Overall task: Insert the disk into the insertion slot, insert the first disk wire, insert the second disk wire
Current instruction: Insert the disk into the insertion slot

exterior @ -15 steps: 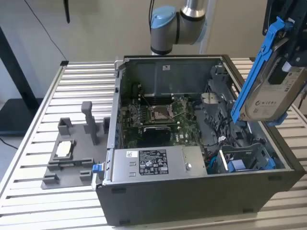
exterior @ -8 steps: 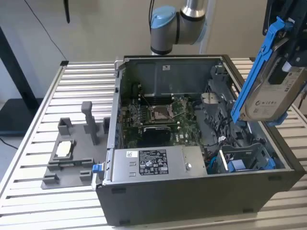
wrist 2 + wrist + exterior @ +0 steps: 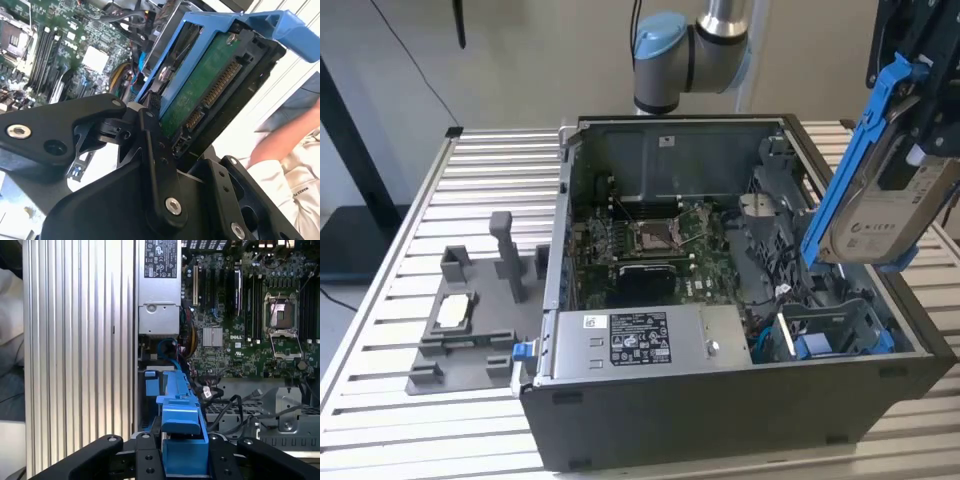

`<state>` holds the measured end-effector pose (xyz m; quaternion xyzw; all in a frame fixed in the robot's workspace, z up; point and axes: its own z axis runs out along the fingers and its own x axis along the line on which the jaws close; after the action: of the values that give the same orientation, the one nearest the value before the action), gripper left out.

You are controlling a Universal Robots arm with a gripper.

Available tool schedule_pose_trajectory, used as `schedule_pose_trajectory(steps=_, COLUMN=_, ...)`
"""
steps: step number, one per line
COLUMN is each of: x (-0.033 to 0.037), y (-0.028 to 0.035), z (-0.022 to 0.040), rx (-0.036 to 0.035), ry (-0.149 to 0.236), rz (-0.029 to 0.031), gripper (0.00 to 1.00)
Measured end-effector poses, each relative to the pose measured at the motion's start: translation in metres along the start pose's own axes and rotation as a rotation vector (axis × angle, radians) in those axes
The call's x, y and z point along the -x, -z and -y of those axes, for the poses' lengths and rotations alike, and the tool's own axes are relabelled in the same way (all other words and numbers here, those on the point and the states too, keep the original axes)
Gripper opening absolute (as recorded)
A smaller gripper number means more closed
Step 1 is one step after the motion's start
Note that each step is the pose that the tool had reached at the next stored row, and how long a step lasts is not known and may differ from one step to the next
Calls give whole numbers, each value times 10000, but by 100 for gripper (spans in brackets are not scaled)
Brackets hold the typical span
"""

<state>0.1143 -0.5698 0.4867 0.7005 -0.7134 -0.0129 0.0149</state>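
- The gripper (image 3: 184, 460) is clamped on the disk (image 3: 880, 205), its 2 black fingers (image 3: 150, 135) pressing the blue frame from either side.
- The disk hangs tilted in the air, over the exterior view's right end of the open computer case (image 3: 720, 410).
- The insertion slot (image 3: 830, 330) sits below in that corner, well apart from the disk.
- The case stands on 1 slatted metal table (image 3: 490, 170).
- A person's sleeve (image 3: 287, 190) is near the gripper in the second wrist view.

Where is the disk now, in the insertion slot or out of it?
Out. The claw holds the disk tilted above the case, clear of the insertion slot below.
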Motion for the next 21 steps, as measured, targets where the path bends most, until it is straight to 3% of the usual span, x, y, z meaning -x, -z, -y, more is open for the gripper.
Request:
schedule_pose_trajectory(steps=8, x=-9, y=-145, z=7, rx=-15, ry=0, rz=0, gripper=33)
schedule_pose_trajectory(steps=14, x=-13, y=-251, z=14, rx=-80, ry=0, rz=6, gripper=33)
schedule_pose_trajectory(steps=21, x=-33, y=-378, z=19, rx=-83, ry=2, rz=4, gripper=33)
